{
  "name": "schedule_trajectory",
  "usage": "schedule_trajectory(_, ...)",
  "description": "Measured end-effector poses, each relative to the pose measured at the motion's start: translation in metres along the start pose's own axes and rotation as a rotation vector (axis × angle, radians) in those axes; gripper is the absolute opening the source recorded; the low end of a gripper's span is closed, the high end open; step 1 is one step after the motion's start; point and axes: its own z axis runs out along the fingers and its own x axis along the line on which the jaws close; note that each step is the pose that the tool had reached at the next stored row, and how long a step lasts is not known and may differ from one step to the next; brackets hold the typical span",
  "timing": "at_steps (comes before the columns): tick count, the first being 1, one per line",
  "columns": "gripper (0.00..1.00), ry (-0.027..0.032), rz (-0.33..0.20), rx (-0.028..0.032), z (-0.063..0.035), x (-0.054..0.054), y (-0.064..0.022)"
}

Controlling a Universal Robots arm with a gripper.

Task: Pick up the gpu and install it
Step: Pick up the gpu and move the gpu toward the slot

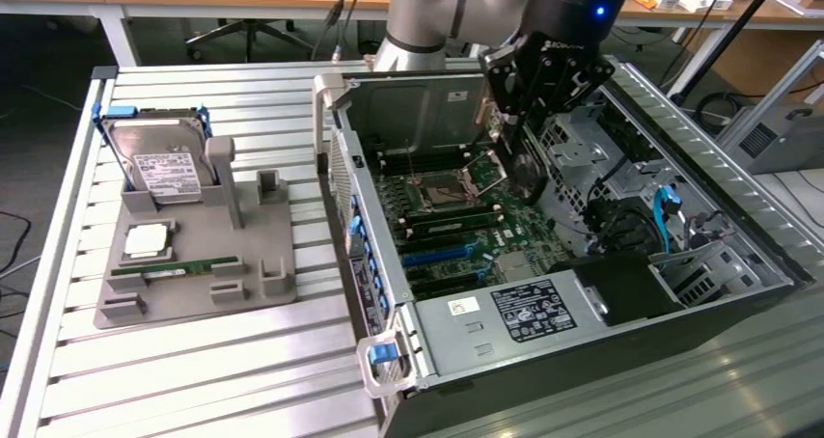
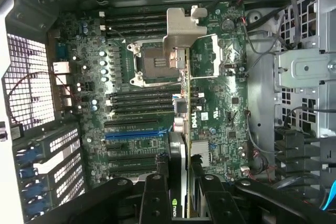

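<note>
You have one gpu [image 2: 177,166], and the single gripper [image 2: 178,198] is clenched on it, its two fingers [image 2: 156,198] pressing the card's faces so that you look along its thin edge. In the exterior view that card hangs below the tool in the upper middle of the frame, inside the open computer case [image 1: 701,158]; you cannot tell there whether its lower edge touches the board. The wrist view gives you what that angle hides: the one silver bracket [image 2: 184,24] at the card's far end, the motherboard [image 2: 220,108] beneath it, one processor socket [image 2: 156,66] and one blue slot [image 2: 131,134]. The exterior view alone gives you the grey holder [image 1: 180,303] at the exterior view's left, carrying one hard drive [image 1: 161,163], one processor chip [image 1: 149,240] and one memory stick [image 1: 174,267], and one labelled power supply [image 1: 535,311] at lower middle.
</note>
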Motion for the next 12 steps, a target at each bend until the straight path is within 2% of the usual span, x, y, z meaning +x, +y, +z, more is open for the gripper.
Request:
schedule_trajectory(7, 0.27, -0.0002, 0.000, 0.0016, 0.0031, -0.0074, 0.0007)
schedule_trajectory(12, 0.27, -0.0001, 0.000, 0.0016, 0.0033, -0.0081, 0.0007)
